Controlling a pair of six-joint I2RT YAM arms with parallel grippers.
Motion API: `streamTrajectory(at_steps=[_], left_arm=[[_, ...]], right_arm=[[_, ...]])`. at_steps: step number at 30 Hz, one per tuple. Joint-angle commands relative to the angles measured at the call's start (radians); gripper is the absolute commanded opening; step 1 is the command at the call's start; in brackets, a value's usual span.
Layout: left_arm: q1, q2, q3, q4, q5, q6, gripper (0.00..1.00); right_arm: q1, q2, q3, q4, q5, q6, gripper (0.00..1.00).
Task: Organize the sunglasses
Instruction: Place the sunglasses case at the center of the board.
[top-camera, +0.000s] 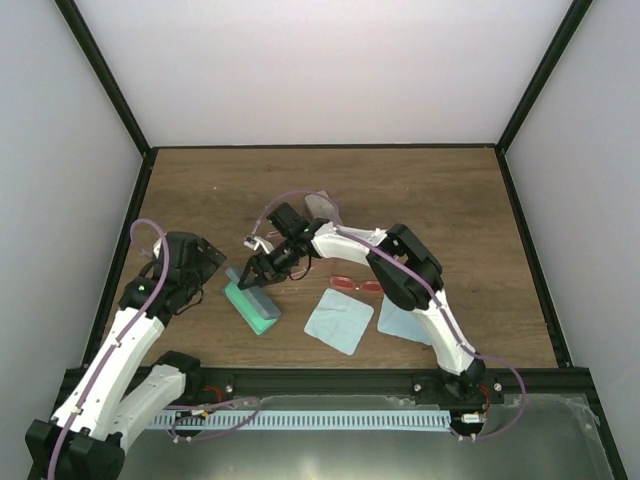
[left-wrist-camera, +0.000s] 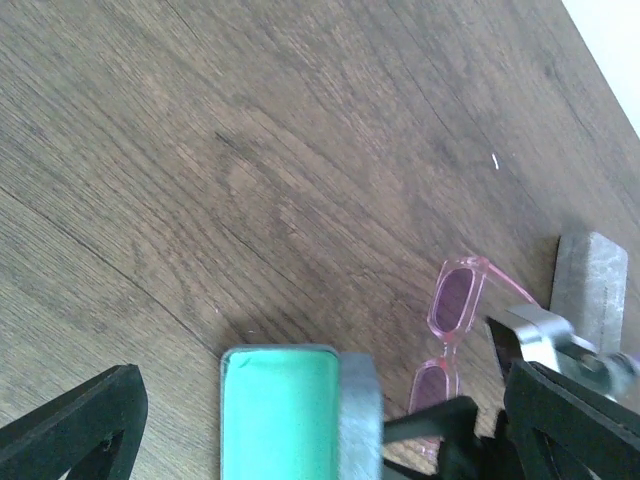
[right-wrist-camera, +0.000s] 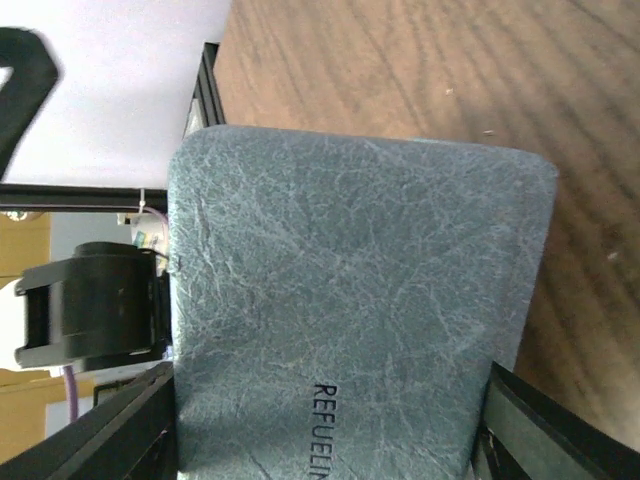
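An open case with a green lining (top-camera: 252, 304) lies on the table left of centre; it also shows in the left wrist view (left-wrist-camera: 280, 410). My right gripper (top-camera: 260, 268) is shut across the case's grey lid (right-wrist-camera: 350, 300), one finger on each side edge. Pink-framed sunglasses (left-wrist-camera: 450, 325) lie unfolded just beyond the case, beside the right gripper. Red-framed sunglasses (top-camera: 356, 285) lie on the table right of the case. My left gripper (top-camera: 203, 263) is open and empty, hovering at the case's left side, also seen from the left wrist (left-wrist-camera: 320, 440).
A second grey case (top-camera: 320, 207) lies farther back, also in the left wrist view (left-wrist-camera: 592, 275). Two light-blue square cloths (top-camera: 339, 321) (top-camera: 403, 319) lie near the front centre. Black frame rails edge the table.
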Motion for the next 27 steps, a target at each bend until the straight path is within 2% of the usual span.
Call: streamTrajectory(at_steps=[1, 7, 10, 20, 27], left_arm=[[0.007, -0.018, -0.011, -0.026, 0.021, 0.024, 1.00], [0.006, 0.009, 0.007, 0.013, 0.101, 0.105, 1.00], [0.006, 0.030, 0.020, 0.018, 0.104, 0.137, 1.00], [0.008, 0.059, 0.022, 0.011, 0.065, 0.175, 1.00], [0.011, 0.107, 0.037, 0.049, 0.074, 0.198, 1.00]], right_arm=[[0.004, 0.069, 0.086, -0.001, -0.026, -0.041, 0.71], [0.004, 0.116, 0.156, -0.057, 0.022, -0.078, 0.87], [0.004, 0.093, 0.148, -0.063, 0.046, -0.085, 0.90], [0.020, -0.007, 0.132, -0.165, 0.222, -0.157, 0.89], [0.032, -0.123, 0.028, -0.167, 0.350, -0.170, 0.89]])
